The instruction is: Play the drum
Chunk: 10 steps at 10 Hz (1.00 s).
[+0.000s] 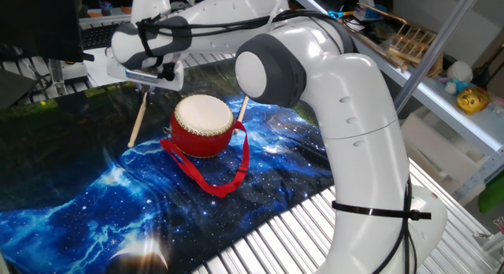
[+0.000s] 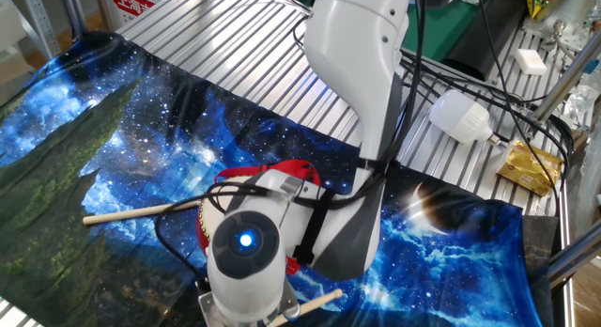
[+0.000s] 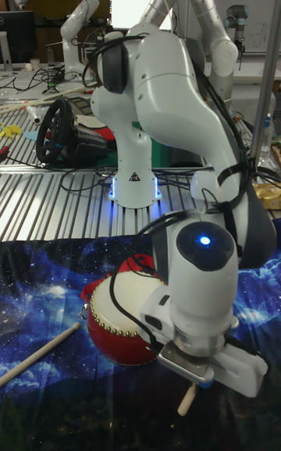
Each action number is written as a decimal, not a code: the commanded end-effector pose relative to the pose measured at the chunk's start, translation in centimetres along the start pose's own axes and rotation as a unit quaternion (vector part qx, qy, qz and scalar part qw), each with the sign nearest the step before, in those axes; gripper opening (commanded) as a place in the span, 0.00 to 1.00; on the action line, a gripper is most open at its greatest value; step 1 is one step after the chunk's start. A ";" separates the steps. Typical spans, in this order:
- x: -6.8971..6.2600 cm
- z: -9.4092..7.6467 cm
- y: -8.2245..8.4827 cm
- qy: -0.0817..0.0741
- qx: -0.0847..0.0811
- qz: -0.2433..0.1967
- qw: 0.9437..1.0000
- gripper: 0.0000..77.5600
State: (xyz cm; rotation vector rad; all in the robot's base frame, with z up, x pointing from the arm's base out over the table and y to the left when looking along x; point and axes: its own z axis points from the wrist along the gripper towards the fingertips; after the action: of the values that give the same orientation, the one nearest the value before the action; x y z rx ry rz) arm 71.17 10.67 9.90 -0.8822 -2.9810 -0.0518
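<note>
The drum (image 1: 203, 126) stands upright on the galaxy-print cloth, red body, cream skin facing up, its red ribbon strap (image 1: 224, 175) trailing toward the front. My gripper (image 1: 146, 77) hangs above and to the left of it, shut on a thin wooden stick (image 1: 137, 116) that slants down toward the cloth. In the tall fixed view the drum (image 3: 117, 318) sits just left of my gripper (image 3: 199, 379), and the held stick (image 3: 187, 400) pokes out below. A second stick (image 2: 141, 211) lies flat, its end against the drum. My wrist hides most of the drum in the other fixed view.
The cloth (image 1: 94, 203) covers a slatted metal table (image 2: 235, 45). A white bulb (image 2: 460, 116) and a yellow packet (image 2: 531, 167) lie by the arm's base. A steering wheel (image 3: 55, 131) stands behind. Shelving (image 1: 409, 46) runs along the right.
</note>
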 end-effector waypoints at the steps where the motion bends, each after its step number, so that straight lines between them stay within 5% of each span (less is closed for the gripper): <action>1: 0.1 -1.9 -0.8 0.010 -0.007 -0.015 1.000 0.02; 10: 0.2 -4.8 -2.3 0.011 -0.011 -0.038 0.999 0.02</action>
State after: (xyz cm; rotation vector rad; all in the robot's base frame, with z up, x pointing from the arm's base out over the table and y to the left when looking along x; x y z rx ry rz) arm 69.83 8.77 14.32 -0.7670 -2.9958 -0.0909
